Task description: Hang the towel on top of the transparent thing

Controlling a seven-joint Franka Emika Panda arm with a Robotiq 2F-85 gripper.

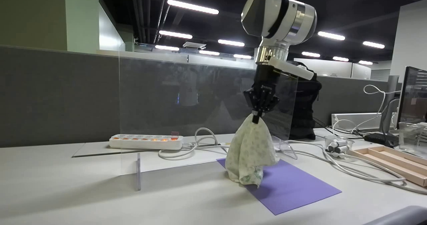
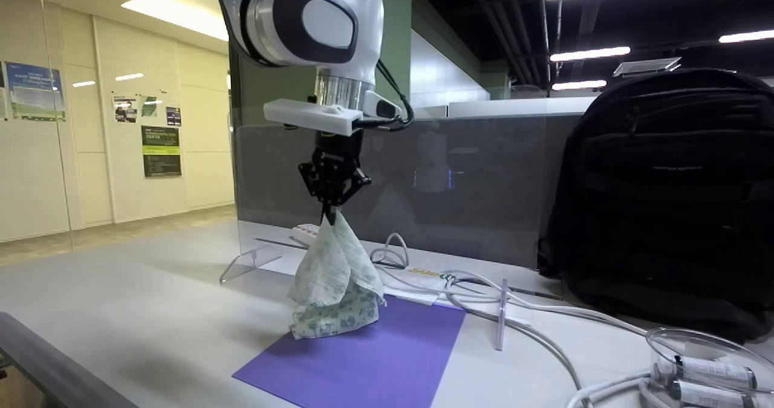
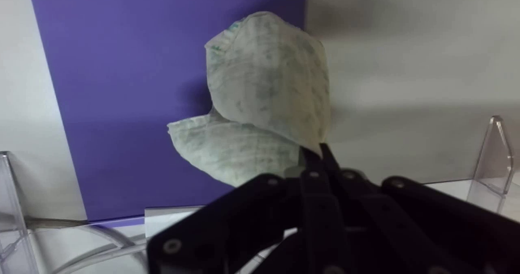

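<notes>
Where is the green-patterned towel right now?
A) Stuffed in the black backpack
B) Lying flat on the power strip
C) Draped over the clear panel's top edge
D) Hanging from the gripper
D: in both exterior views the green-patterned towel hangs with its top pinched in the gripper, in front of the clear panel, not over its top edge.

No wording can be made out. In an exterior view, blurred or tiny print shows on the posters (image 2: 35, 90), the backpack (image 2: 665, 214), the pincer (image 2: 328, 216), the cylinders (image 2: 716, 372) and, in yellow and green, a paper (image 2: 423, 272).
</notes>
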